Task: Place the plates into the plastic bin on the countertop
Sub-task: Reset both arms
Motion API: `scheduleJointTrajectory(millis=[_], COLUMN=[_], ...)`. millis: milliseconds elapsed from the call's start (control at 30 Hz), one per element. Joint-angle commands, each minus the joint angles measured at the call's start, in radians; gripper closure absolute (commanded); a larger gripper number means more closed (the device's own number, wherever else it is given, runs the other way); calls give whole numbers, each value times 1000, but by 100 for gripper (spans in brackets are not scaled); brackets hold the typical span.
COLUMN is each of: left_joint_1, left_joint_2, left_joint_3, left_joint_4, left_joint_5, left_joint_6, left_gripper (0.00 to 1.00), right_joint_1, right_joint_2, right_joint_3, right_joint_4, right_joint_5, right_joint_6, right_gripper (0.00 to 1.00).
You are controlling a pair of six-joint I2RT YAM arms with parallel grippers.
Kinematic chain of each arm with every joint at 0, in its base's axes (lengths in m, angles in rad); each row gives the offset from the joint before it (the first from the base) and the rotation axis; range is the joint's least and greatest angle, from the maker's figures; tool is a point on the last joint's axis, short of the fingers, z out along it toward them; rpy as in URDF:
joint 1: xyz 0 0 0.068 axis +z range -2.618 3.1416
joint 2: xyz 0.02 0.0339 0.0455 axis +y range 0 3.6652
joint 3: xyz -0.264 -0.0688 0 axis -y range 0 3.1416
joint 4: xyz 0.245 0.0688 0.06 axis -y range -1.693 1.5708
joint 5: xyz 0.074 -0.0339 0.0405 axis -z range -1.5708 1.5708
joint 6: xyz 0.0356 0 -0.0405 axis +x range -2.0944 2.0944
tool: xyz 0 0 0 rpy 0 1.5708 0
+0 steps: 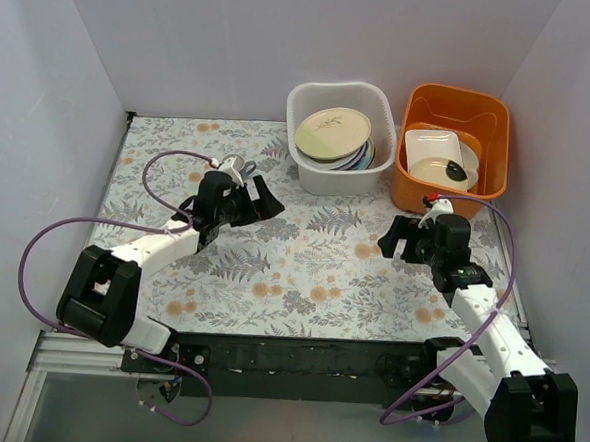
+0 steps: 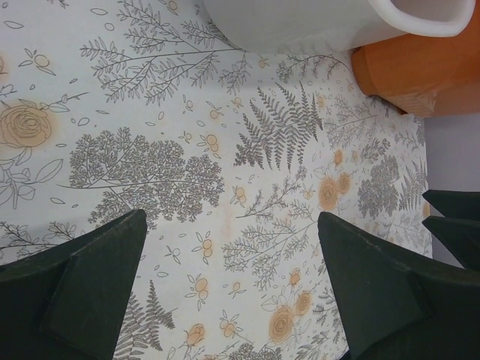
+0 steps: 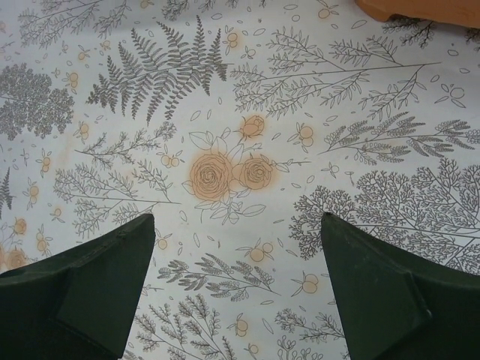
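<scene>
The left gripper (image 1: 266,201) hung over the countertop (image 1: 312,272) with its jaws spread wide and nothing between them. Just behind its wrist sat a small grey object (image 1: 240,166), partly hidden and hard to identify. Further right, the plates (image 1: 332,133) lay stacked at a tilt inside the plastic bin (image 1: 300,166). Only the cream-green top one showed fully, with slivers of rim below it. The orange tub (image 1: 414,178) stood beside the bin, holding a partly hidden white dish (image 1: 432,147). The right gripper (image 1: 389,239) also gaped wide and held nothing.
</scene>
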Motion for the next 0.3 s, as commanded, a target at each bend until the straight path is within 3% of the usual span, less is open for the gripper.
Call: scheduleJointTrajectory(millis=[0,267], left_joint_1=[33,139], left_joint_2=[-57,-96], left_joint_3=[-30,-126], left_joint_4=[23,171], left_joint_5=[-11,132], left_joint_6=[11,-27], left_gripper=[2,2], right_joint_1=[0,-2], right_joint_2=[19,53], right_joint_3=[21,47], right_joint_4=[106,163], right_joint_5=[2,15], right_joint_6=[-26,-47], right_gripper=[2,2])
